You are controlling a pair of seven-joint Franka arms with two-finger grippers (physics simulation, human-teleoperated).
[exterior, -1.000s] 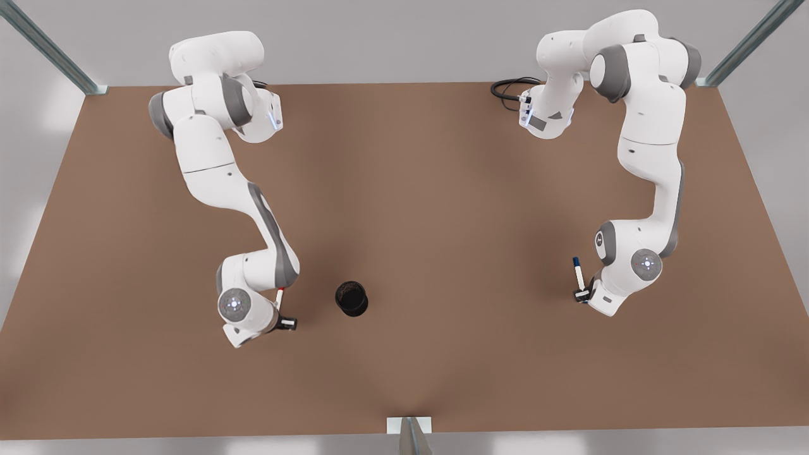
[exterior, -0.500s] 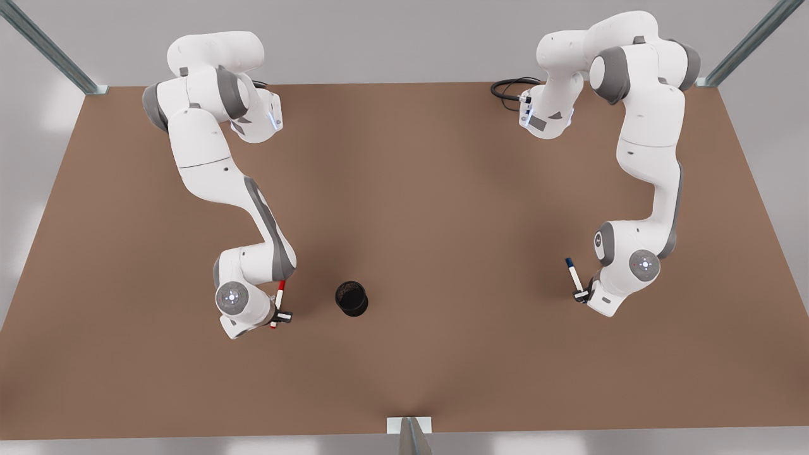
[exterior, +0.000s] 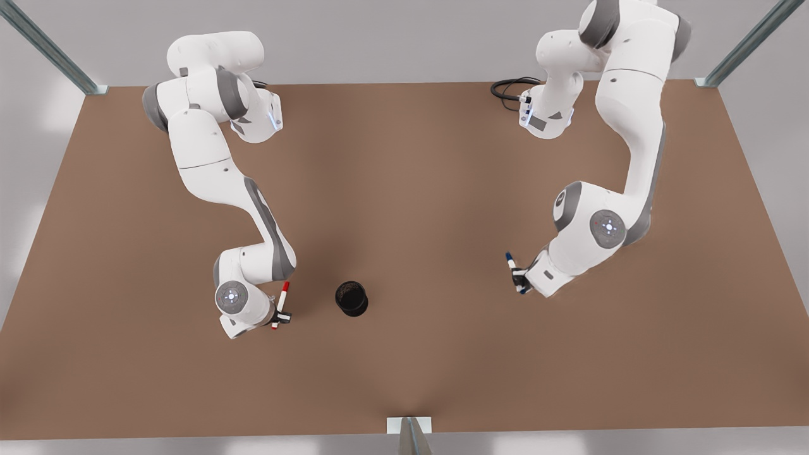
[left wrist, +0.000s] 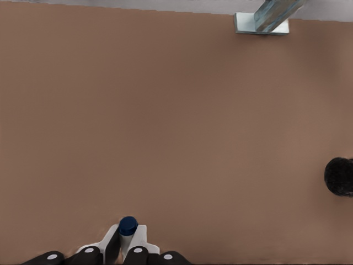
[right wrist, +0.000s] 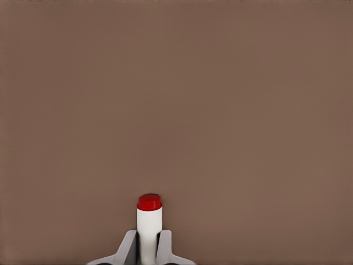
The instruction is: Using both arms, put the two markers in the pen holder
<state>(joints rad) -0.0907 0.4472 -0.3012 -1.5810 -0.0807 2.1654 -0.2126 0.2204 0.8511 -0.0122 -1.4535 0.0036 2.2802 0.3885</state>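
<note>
Nearest the front edge, right gripper [exterior: 282,316] clamps the red marker [exterior: 281,303] just beside the black pen holder [exterior: 351,298]. Farther off, left gripper [exterior: 519,278] grips the blue marker [exterior: 512,266]; centre each tip over the rim, vertical, before releasing.

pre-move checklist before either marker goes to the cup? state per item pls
1. Left pincer shut on the blue marker: ok; the left wrist view shows the blue marker between the fingers.
2. Right pincer shut on the red marker: ok; the right wrist view shows the same grip on it.
3. Pen holder upright, mouth open: ok.
4. Table between each marker and the pen holder free of obstacles: ok.
5. Either marker above the holder: not ok, both stand off to its sides.
6. Grip firmness against slip: cannot tell.
</note>
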